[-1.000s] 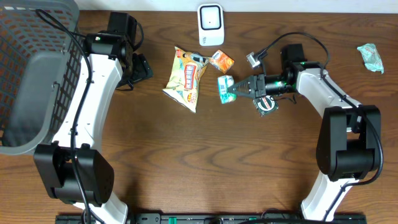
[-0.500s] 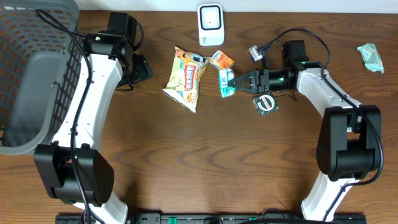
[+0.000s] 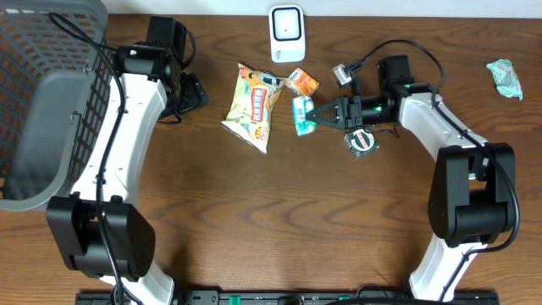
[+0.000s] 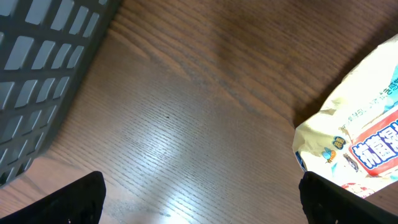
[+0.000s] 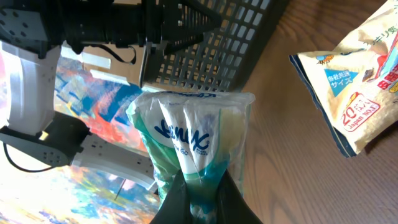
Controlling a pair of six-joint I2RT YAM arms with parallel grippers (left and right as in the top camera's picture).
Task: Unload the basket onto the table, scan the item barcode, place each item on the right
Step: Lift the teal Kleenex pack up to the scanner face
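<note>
Nearest to us on the table [image 3: 279, 220] lies a small square item [image 3: 362, 141], just beside the right arm. A little beyond it, the right hand [image 3: 315, 116] is clamped on one end of a teal-and-white packet [image 3: 301, 115]. In the right wrist view its two fingers [image 5: 214, 202] pinch the packet's crimped seam, and the packet stands up in front of the camera. It is clear of the wood. It sits between the right hand and a yellow snack bag [image 3: 254, 106], with a small orange packet [image 3: 302, 82] just beyond it.

The left hand [image 3: 193, 93] is off to the left of the snack bag. Its fingers are spread wide over bare wood with nothing between them, and a grey basket [image 3: 42, 102] stands on its other side.

Farthest away, the white scanner [image 3: 287, 34] stands at the table's back edge, apart from the held packet. A crumpled teal wrapper [image 3: 506, 78] lies well off to the right.
</note>
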